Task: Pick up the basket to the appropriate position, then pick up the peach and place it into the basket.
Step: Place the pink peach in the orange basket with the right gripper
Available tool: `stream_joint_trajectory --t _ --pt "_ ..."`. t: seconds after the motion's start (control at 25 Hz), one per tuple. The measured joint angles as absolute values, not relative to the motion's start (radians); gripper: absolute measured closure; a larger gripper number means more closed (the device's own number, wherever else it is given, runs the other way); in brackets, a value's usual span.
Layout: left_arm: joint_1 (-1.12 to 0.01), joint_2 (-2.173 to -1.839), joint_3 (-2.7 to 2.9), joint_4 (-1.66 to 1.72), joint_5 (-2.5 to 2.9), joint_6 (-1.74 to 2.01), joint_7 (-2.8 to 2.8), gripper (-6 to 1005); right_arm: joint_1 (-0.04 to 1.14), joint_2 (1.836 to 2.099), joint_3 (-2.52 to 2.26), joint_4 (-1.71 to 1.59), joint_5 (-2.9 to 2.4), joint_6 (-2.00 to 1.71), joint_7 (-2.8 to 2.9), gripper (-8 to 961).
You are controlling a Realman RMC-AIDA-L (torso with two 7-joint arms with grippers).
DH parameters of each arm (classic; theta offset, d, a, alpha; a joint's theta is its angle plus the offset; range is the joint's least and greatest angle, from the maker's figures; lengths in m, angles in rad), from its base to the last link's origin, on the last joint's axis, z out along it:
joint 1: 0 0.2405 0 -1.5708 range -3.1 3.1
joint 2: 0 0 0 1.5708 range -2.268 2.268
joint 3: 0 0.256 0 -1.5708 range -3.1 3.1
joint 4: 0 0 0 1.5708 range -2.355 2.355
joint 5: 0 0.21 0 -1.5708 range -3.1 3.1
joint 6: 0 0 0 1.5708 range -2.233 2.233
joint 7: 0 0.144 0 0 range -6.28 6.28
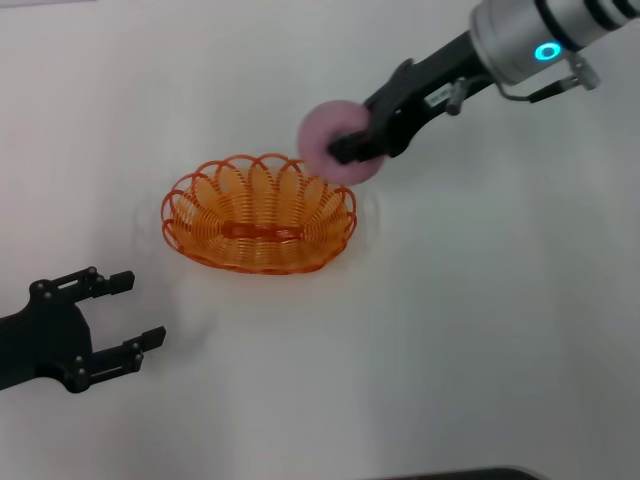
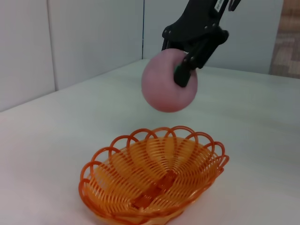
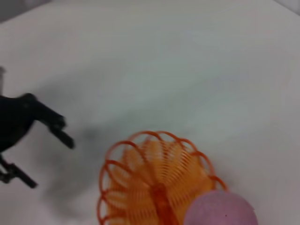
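Observation:
The orange basket (image 1: 258, 214) sits on the white table (image 1: 480, 330), empty; it also shows in the left wrist view (image 2: 152, 180) and the right wrist view (image 3: 157, 180). My right gripper (image 1: 345, 143) is shut on the pink peach (image 1: 328, 135) and holds it in the air above the basket's far right rim. The peach shows in the left wrist view (image 2: 166, 89) well above the basket, and in the right wrist view (image 3: 220, 210). My left gripper (image 1: 125, 315) is open and empty, near the table's front left, apart from the basket.
White table all around the basket. A white wall (image 2: 70, 42) stands behind the table in the left wrist view. My left gripper also shows in the right wrist view (image 3: 28, 140).

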State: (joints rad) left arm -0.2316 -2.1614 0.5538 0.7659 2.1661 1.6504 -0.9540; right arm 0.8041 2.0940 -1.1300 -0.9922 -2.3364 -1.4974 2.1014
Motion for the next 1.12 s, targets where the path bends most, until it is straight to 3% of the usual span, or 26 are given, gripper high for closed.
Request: stream_joint_trajectory --t 1.12 --pt "-0.232 -2.158 0.554 0.771 2.166 1.642 -0.954 267 0.862 2.098 -1.4 -0.768 -2.2 -1.261 2.083 594"
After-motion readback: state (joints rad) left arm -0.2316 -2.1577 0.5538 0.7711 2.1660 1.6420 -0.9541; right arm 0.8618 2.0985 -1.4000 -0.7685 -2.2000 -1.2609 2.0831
